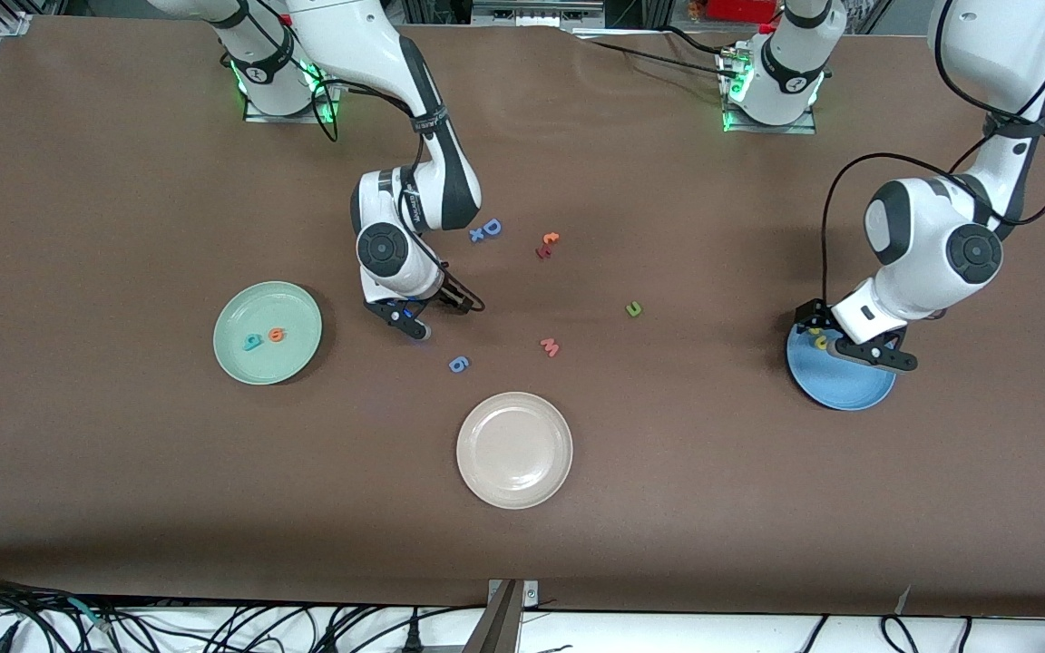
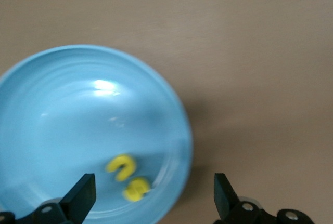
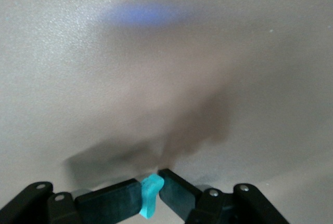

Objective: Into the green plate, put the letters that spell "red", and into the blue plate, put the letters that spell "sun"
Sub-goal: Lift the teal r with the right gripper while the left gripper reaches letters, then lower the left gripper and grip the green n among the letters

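**Teal letter pinched on one side, two yellow letters resting in the blue plate**

Right gripper [image 1: 413, 319], low over bare brown table just off the 3 o'clock edge of the round pale mint-green plate [image 1: 241, 358]: fingers narrowed onto a small teal toy letter [image 3: 150, 195], gripped edge-on, shape not readable. Inside that green plate, near its centre: a tiny teal "d" [image 1: 253, 342] with a tiny orange "e" [image 1: 277, 335] just beside it at 3 o'clock.

Left gripper [image 1: 852, 340], over the 10 o'clock part of the round mid-blue plate [image 1: 849, 390] at the left arm's end of the table: fingers spread wide, holding nothing. Lying in that plate below the fingers: a small yellow "u" [image 2: 121, 167] and a small yellow "s" [image 2: 137, 189], touching or nearly so.

Loose on the table between the two plates: a small olive-green "n" [image 1: 634, 309]; a pink "m" [image 1: 550, 346]; a blue "6"-like piece [image 1: 459, 364]; a larger blue capital "D" [image 1: 491, 227]; a small orange and red pair [image 1: 546, 245]. Nearest the front camera: a round cream-beige plate [image 1: 514, 449].
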